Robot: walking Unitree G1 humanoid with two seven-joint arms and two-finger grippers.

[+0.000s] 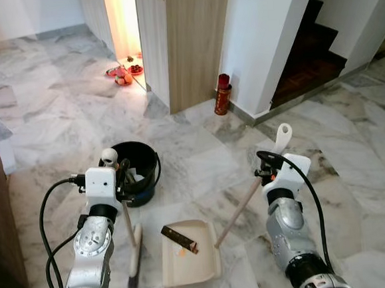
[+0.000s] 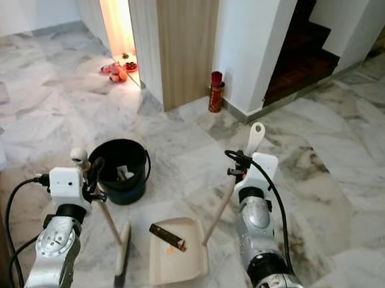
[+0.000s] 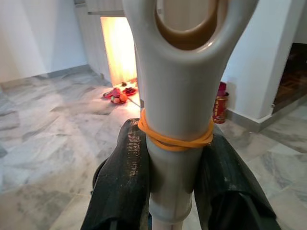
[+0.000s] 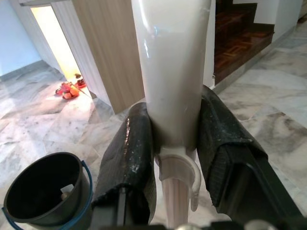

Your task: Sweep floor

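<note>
My left gripper (image 1: 120,174) is shut on the cream handle of a small broom (image 1: 132,247), whose bristles rest on the marble floor. An orange rubber band (image 3: 175,138) rings that handle between the fingers (image 3: 125,182). My right gripper (image 1: 268,171) is shut on the long handle of a cream dustpan (image 1: 189,256) that lies flat on the floor between my arms. In the pan lie a dark brown wrapper (image 1: 180,239) and a small orange scrap (image 1: 182,252). The broom head stands just left of the pan.
A black bucket (image 1: 138,169) with some rubbish in it stands on the floor behind the broom. A red can (image 1: 223,95) sits by the wooden cabinet's corner. Fruit plates (image 1: 125,73) lie in a lit cabinet niche. Dark stairs (image 1: 308,48) rise at the far right.
</note>
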